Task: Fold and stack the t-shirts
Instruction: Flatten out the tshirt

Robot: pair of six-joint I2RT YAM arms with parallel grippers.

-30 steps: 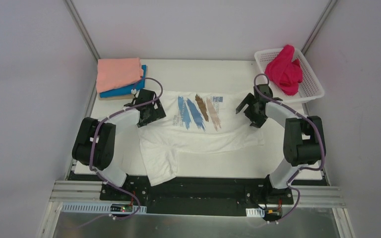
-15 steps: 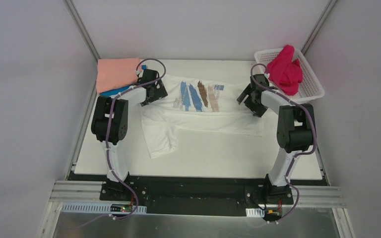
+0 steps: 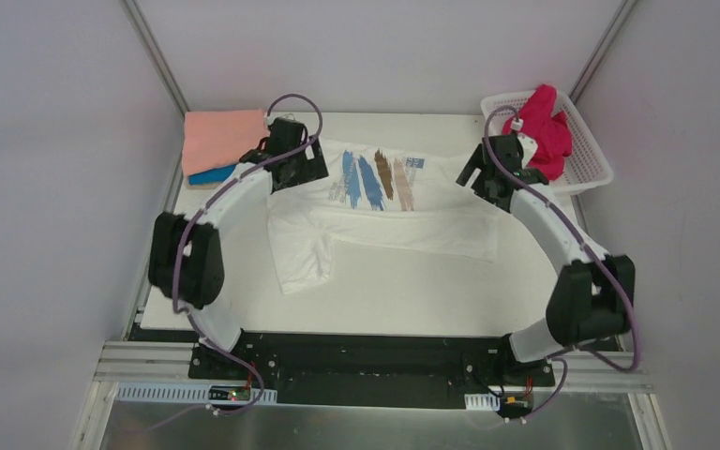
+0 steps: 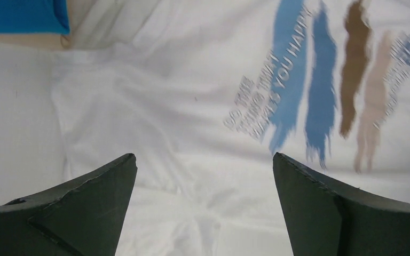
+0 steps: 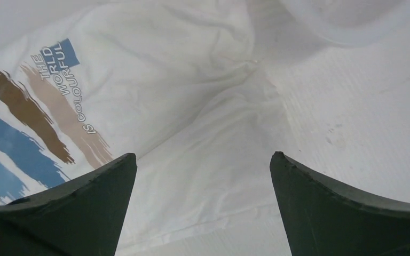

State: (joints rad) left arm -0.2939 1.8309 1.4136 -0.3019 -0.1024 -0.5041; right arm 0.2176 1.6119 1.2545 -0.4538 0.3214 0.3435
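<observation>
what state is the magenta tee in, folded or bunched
Bunched: the magenta tee lies in a crumpled heap inside the white basket, rising above its rim.

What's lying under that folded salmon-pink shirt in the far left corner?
A folded bright blue cloth t-shirt lies under the salmon-pink folded cloth t-shirt; only its near edge peeks out. The rest of it is covered, and a beige layer shows beneath the blue one.
</observation>
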